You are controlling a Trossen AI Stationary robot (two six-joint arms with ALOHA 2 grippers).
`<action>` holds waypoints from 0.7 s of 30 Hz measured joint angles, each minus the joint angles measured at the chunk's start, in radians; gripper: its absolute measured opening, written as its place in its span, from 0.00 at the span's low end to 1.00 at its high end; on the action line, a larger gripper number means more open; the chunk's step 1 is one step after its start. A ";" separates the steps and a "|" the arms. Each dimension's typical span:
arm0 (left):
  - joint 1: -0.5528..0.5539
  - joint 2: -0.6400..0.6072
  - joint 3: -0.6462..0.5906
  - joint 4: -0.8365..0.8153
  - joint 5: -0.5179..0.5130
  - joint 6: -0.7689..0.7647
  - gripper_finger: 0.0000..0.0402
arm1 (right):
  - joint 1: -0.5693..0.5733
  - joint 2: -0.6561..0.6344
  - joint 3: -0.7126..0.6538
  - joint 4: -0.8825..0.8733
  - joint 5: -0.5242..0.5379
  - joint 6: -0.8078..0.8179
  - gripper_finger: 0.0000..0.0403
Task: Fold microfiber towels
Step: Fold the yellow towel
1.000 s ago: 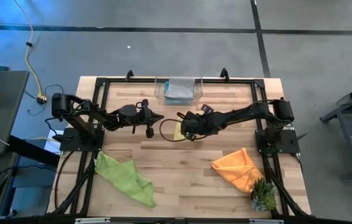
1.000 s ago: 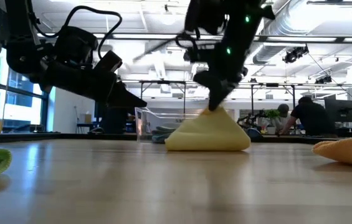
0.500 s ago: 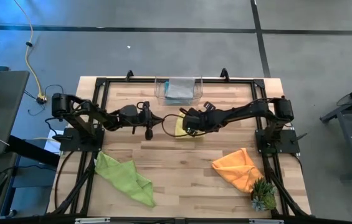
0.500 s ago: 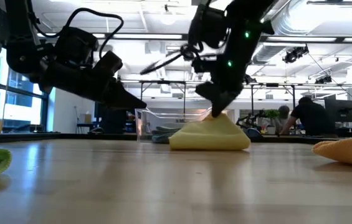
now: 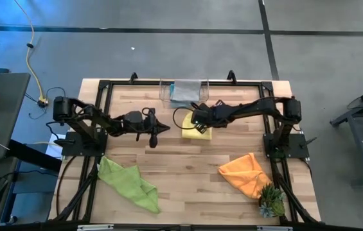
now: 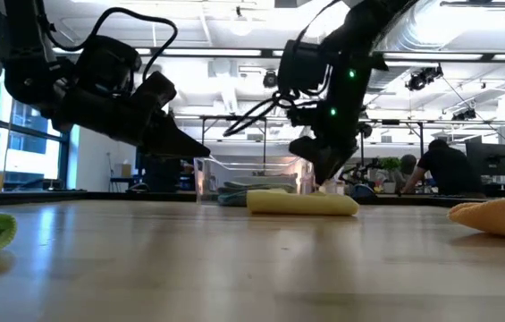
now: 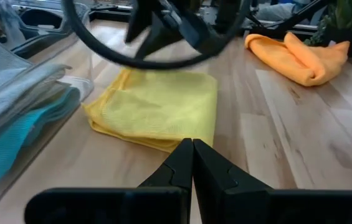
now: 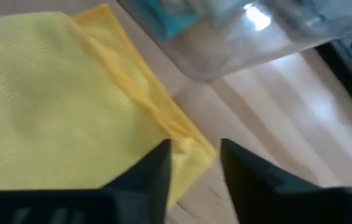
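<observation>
Nearest you, the lime green towel [image 5: 128,183] and orange towel [image 5: 246,173] lie crumpled at the table's front. Mid-table, your left gripper [image 5: 155,128] hovers with jaws clenched and empty, while the right gripper [image 8: 194,163], jaws parted, hangs over the folded yellow towel [image 5: 197,129], just before the clear bin [image 5: 183,94].

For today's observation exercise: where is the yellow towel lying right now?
In the high view the yellow towel lies flat near the table's middle, just in front of the clear bin, under the right gripper.
</observation>
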 joint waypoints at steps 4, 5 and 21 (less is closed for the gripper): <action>-0.013 0.000 0.000 -0.001 -0.003 -0.008 0.00 | -0.002 -0.022 0.082 -0.151 0.005 -0.038 0.48; -0.013 0.000 0.000 -0.005 -0.006 -0.008 0.00 | -0.001 -0.041 0.084 -0.141 -0.030 -0.063 0.49; 0.018 -0.013 0.000 -0.063 -0.011 -0.039 0.00 | 0.086 -0.066 -0.331 0.603 -0.422 0.031 0.07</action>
